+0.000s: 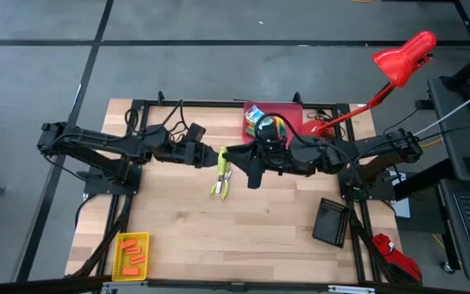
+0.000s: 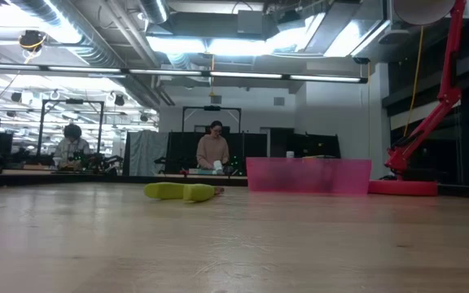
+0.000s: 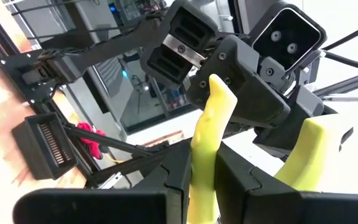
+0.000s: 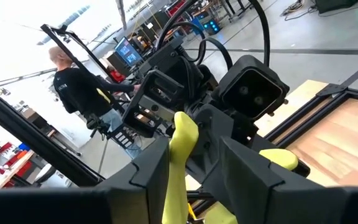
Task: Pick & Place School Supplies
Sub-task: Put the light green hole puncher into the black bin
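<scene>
High view shows, from left to right, the yellow bin (image 1: 132, 253) with orange sticks at the table's (image 1: 219, 229) near left corner, then the left gripper (image 1: 211, 157) and right gripper (image 1: 237, 157) meeting mid-table over the pliers (image 1: 222, 176). The wrist views show the left jaws closed on a yellow-green handle and the right jaws still part open around one (one each, it seems). Behind sits the red bin (image 1: 294, 115) holding crayon boxes (image 1: 259, 121); a black bin (image 1: 332, 221) lies right. This looks like a handover; next, one arm should release before the other carries the pliers off.
</scene>
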Available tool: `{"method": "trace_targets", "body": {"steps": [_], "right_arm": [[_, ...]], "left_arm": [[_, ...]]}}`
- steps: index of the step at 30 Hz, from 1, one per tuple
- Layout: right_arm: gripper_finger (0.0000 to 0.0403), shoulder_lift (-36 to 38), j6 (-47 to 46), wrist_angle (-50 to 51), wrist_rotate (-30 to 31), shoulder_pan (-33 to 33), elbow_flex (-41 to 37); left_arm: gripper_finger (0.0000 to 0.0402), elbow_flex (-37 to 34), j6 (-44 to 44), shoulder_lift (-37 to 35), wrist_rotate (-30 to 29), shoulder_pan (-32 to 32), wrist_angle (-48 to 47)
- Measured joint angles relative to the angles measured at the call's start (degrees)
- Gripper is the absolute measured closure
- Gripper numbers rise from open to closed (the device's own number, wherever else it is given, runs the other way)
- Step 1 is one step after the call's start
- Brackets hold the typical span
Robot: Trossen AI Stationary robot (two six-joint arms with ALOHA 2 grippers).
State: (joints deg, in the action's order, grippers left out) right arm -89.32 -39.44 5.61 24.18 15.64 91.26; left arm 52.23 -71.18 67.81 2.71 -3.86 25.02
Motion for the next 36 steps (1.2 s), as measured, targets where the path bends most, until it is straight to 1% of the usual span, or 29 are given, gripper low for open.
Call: {"method": "trace_targets", "body": {"steps": [7,10,13,19,22,33,36], "right_arm": [[0.0262,0.0,-0.01,-0.09,-0.19,0.04,0.0],[0.0271,-0.01,0.45,-1.16,-1.17,0.04,0.0],[0.0294,0.0,1.12,-1.79,-1.95,0.04,0.0],[0.0362,0.0,2.47,-2.04,-3.04,0.11,0.0],[0.0382,0.02,2.93,-2.1,-3.48,0.11,0.0],[0.0401,0.09,4.09,-3.07,-4.65,0.24,0.0],[0.0393,0.09,4.86,-3.81,-5.13,0.49,0.0]], "left_arm": [[0.0361,0.01,0.02,0.0,-0.23,0.02,-0.11],[0.036,0.02,0.04,0.0,-0.38,0.02,-0.87],[0.0362,0.02,0.24,0.02,-0.56,0.0,-1.27],[0.036,0.02,0.44,-0.01,-0.63,-0.02,-0.82],[0.0361,0.02,0.57,-0.04,-0.63,-0.04,-0.79],[0.036,0.11,1.04,-0.13,-0.87,-0.02,-0.57],[0.0359,0.09,1.23,-0.13,-0.89,-0.04,-0.2]]}}
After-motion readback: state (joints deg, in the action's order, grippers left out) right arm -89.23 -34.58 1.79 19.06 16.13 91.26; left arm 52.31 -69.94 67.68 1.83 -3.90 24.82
